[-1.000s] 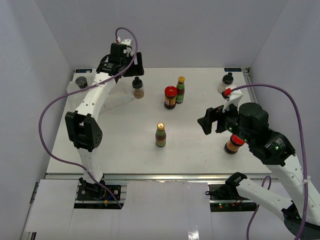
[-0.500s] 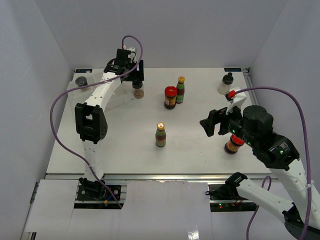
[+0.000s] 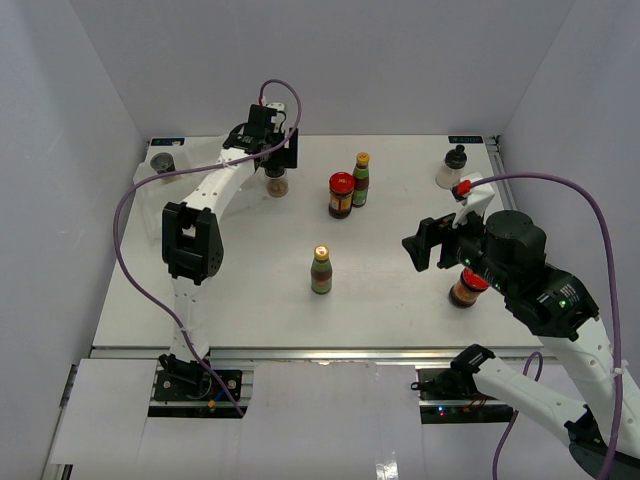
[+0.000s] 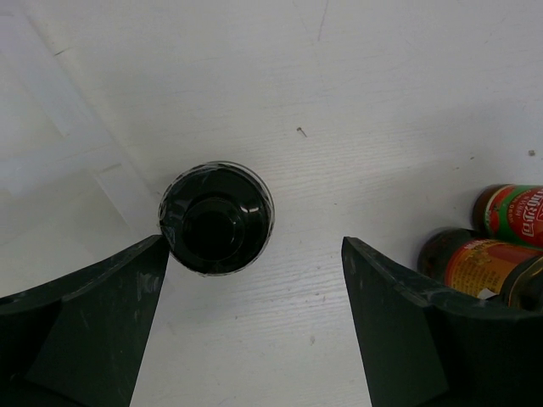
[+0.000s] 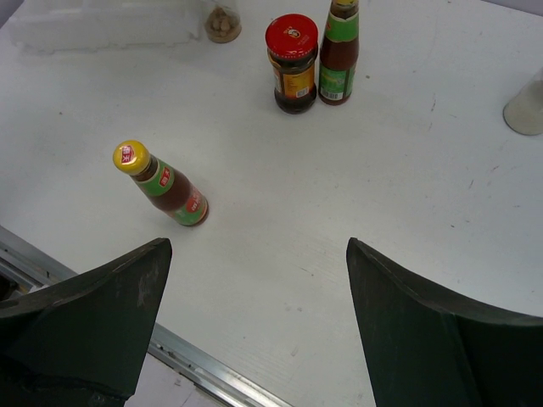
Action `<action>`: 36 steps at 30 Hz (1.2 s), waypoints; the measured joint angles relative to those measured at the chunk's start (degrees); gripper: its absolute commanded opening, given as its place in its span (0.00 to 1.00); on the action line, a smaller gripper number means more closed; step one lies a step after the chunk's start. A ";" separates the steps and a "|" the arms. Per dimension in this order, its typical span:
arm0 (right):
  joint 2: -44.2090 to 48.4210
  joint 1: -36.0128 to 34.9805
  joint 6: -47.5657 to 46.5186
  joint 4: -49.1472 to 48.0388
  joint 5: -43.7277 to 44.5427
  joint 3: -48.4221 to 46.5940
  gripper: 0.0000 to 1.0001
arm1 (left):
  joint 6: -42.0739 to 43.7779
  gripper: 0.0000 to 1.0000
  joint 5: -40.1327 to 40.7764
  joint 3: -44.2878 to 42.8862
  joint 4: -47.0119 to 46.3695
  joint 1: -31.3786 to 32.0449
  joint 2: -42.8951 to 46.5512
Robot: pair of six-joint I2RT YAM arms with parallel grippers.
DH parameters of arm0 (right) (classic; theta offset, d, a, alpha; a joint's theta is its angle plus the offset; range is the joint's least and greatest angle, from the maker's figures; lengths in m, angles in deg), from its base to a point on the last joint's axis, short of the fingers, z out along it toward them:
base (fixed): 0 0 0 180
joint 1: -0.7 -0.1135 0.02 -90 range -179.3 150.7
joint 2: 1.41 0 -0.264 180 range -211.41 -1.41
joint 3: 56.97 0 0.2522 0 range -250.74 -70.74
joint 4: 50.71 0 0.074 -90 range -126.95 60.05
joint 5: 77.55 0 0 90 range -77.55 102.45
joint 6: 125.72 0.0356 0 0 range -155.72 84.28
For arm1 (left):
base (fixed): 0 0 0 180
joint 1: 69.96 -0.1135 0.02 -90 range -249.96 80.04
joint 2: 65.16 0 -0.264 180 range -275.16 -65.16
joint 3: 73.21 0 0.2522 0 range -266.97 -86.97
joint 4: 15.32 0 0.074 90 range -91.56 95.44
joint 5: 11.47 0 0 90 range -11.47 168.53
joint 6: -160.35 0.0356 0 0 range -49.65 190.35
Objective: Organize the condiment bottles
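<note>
My left gripper [image 3: 276,158] is open and hangs over a clear shaker with a black cap [image 3: 276,184] at the back of the table. In the left wrist view the cap [image 4: 216,218] sits between the open jaws [image 4: 254,242], close to the left finger. A red-lidded jar [image 3: 340,195] and a yellow-capped bottle [image 3: 361,179] stand together at centre back. A second yellow-capped bottle [image 3: 321,270] stands mid-table. My right gripper [image 3: 426,244] is open and empty [image 5: 259,246] above the table. A second red-lidded jar [image 3: 465,289] is partly hidden under the right arm.
Another black-capped shaker [image 3: 454,167] stands at the back right. A dark-lidded jar [image 3: 162,163] stands at the back left corner. A clear plastic tray [image 5: 102,27] lies at the back left. The table's metal front edge [image 5: 178,352] is near my right gripper.
</note>
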 measured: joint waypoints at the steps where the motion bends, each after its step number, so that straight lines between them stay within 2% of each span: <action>1: -0.02 0.00 -0.06 0.00 0.24 0.00 0.90 | 0.09 0.94 0.37 0.00 -0.18 0.01 -0.09; 13: -1.07 0.00 -1.53 -0.08 1.62 0.02 0.90 | 0.90 0.93 2.53 -0.25 -0.70 -0.08 -5.53; 21: -1.80 0.00 -2.47 -0.25 1.84 0.18 0.90 | 1.29 0.83 2.67 -1.32 -0.78 -0.08 -6.55; 24: -1.88 0.00 -2.66 -0.38 1.98 0.40 0.90 | 1.47 0.72 2.73 -1.57 -0.88 -0.10 -6.55; 27: -1.95 0.00 -2.78 -0.64 2.12 0.52 0.90 | 1.62 0.48 2.95 -1.83 -0.94 -0.08 -6.55; 33: -2.05 0.00 -2.79 -1.21 2.16 1.27 0.90 | 1.47 0.18 3.45 -1.97 -0.72 -0.08 -6.55; 35: -1.94 0.00 -2.79 -1.29 2.16 1.27 0.90 | 1.32 0.00 3.64 -2.19 -0.55 -0.08 -6.55; 36: -1.86 0.00 -2.79 -1.36 2.16 1.27 0.90 | 1.21 0.00 3.72 -2.41 -0.35 -0.08 -6.55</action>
